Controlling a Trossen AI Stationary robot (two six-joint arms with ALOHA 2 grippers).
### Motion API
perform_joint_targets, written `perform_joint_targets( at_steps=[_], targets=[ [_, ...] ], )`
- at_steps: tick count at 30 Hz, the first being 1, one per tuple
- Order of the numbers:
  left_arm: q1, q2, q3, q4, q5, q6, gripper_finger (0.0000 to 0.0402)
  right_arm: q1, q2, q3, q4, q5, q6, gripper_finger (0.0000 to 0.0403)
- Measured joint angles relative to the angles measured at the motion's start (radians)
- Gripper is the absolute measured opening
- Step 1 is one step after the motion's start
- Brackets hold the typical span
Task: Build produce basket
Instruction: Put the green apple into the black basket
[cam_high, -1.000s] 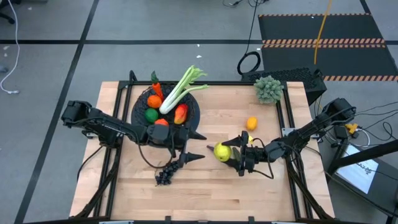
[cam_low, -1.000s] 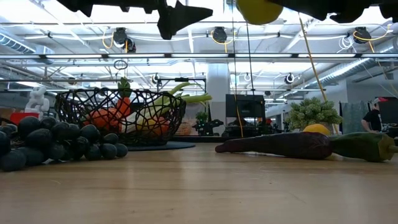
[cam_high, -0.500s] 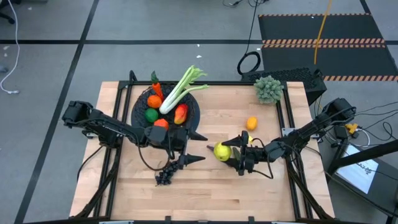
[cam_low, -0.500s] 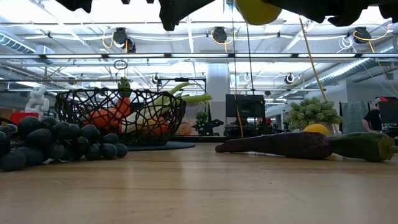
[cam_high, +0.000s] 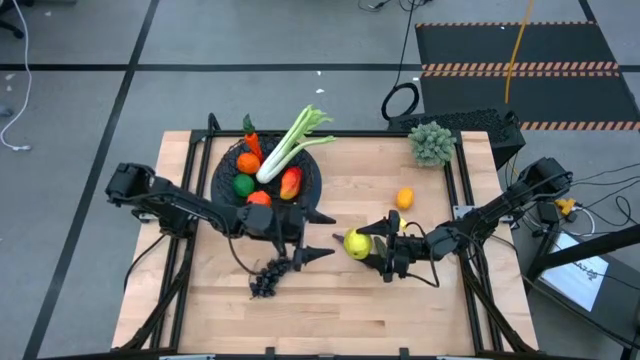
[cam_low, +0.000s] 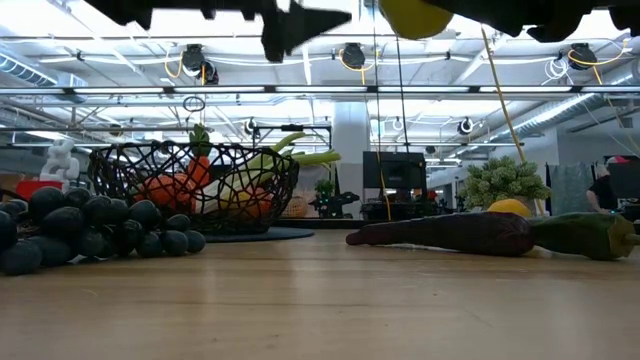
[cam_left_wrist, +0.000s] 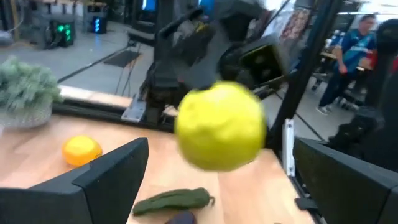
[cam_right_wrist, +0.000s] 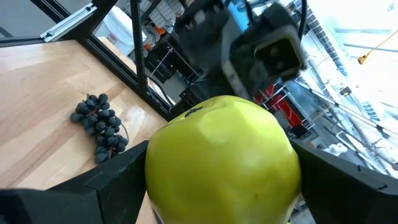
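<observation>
- My right gripper is clamped wide around the green apple, holding it in the air above the middle of the tabletop; the right wrist view shows a finger on each side of it.
- My left gripper hangs spread wide and empty just beside the basket, facing the apple; nothing sits between its fingers.
- The basket stands toward the far-left part of the tabletop, holding oranges, a carrot, the mango and the leafy stalk, which juts over the rim.
- The grapes lie on the tabletop below my left gripper; an orange, the eggplant and the cucumber lie loose nearer my right arm.
- Risk: the apple is round and smooth, so an off-centre squeeze could let it squirt out, drop and roll off.
- Risk: my two grippers are close; carrying the apple across could knock them together.
- Risk: a high release over the piled basket could bounce the apple out or tip the stalk off.
</observation>
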Motion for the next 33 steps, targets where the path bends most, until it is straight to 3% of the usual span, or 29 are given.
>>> perform_joint_targets(
  at_steps=[11,22,33],
  targets=[
    [0.016,0.165,0.057,0.134,0.032,-0.014,0.04,0.0,-0.001,0.0,0.045,-0.007,-0.067,0.0348],
    [0.017,0.257,0.198,0.097,0.087,0.047,0.0396,0.002,0.0,-0.001,0.041,-0.032,-0.081,0.0348],
    [0.018,0.257,0.198,0.085,0.154,0.027,0.0289,0.005,0.0,-0.001,0.046,-0.035,-0.061,0.0356]
  ],
)
